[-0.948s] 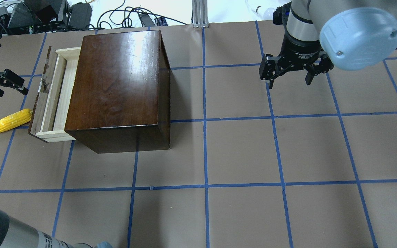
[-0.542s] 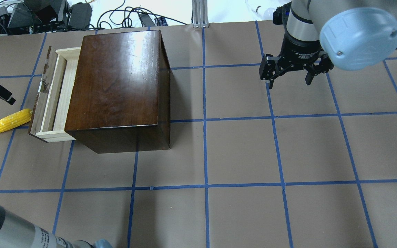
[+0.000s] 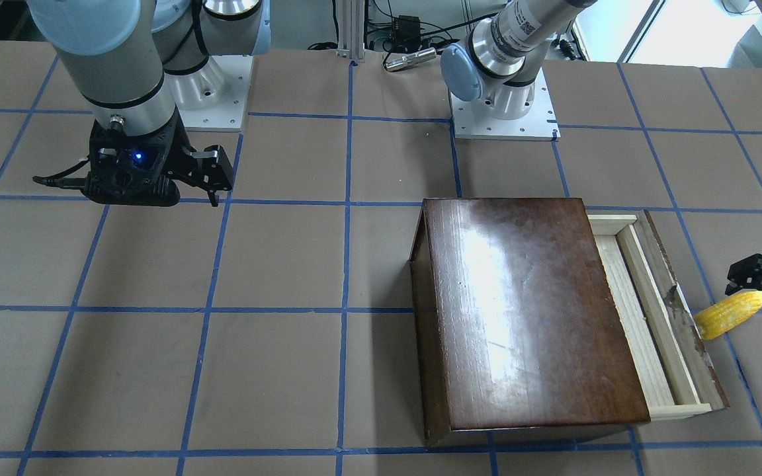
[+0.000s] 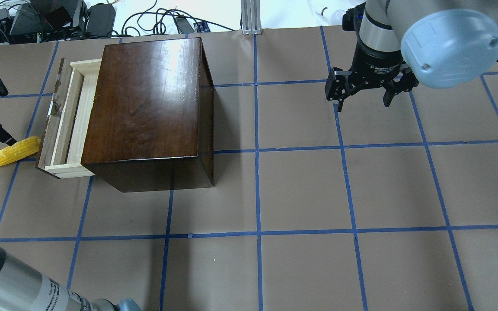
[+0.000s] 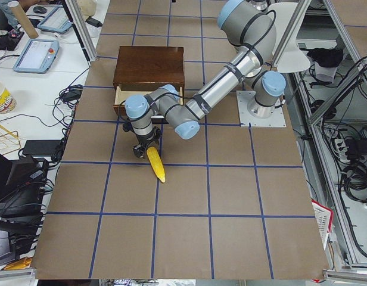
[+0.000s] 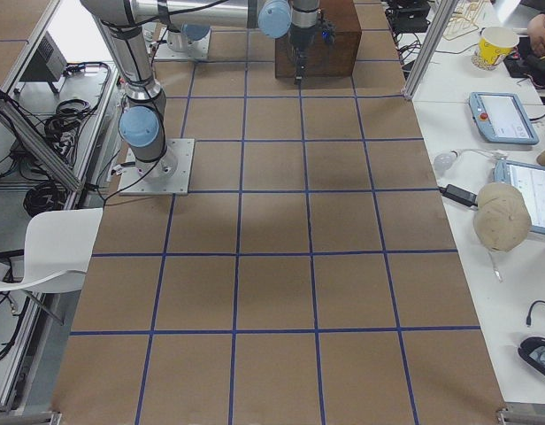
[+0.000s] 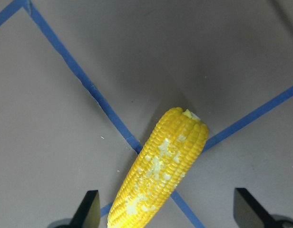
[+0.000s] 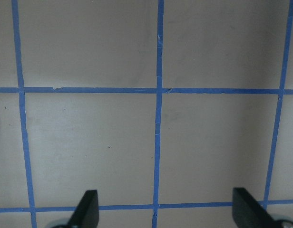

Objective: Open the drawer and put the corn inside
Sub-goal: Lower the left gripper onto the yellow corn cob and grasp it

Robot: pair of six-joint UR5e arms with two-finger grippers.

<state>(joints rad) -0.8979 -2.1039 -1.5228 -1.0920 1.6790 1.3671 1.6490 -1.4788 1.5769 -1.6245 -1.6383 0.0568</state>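
Observation:
The drawer (image 4: 68,123) stands partly pulled out of the dark-brown box (image 4: 145,103), its pale tray empty; it also shows in the front view (image 3: 645,317). The yellow corn (image 4: 9,152) lies on the table just left of the drawer's front panel, thick end toward it. My left gripper (image 4: 4,115) is open and hovers over the corn's thick end. In the left wrist view the corn (image 7: 161,175) lies between the two spread fingertips (image 7: 88,209), not touching them. My right gripper (image 4: 363,105) is open and empty, far right of the box.
The table is brown paper with a blue tape grid (image 4: 257,233). Cables and power bricks (image 4: 59,17) lie beyond the far edge behind the box. The right wrist view shows only bare table (image 8: 156,133) under the right gripper.
My left gripper has swung from beside the drawer front toward the corn, turned, and now straddles its thick end. The corn, drawer and right arm have not moved.

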